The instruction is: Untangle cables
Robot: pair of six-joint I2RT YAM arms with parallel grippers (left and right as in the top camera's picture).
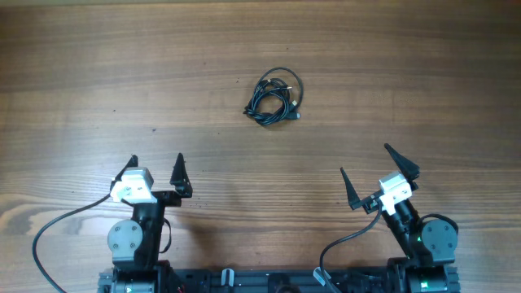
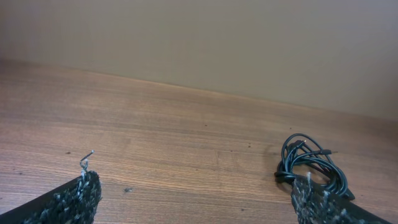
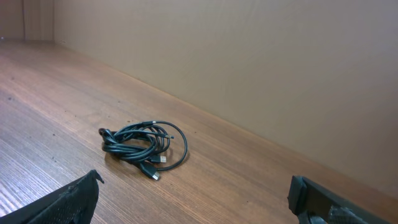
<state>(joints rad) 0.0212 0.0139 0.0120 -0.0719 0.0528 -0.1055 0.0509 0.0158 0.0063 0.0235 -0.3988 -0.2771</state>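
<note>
Opening position for untangling. The cable bundle [image 1: 274,98], thin black cords wound into one tight knotted coil, lies on the wooden table [image 1: 81,65]; a plug end [image 3: 153,175] pokes out on the coil's robot-facing side. My left gripper [image 1: 155,159] and right gripper [image 1: 365,160] sit well short of the bundle, one to either side of it, jaws spread wide and empty. I judge the reach should pinch a single outer loop while the other gripper pins the rest; so light a coil would likely drag along whole.
</note>
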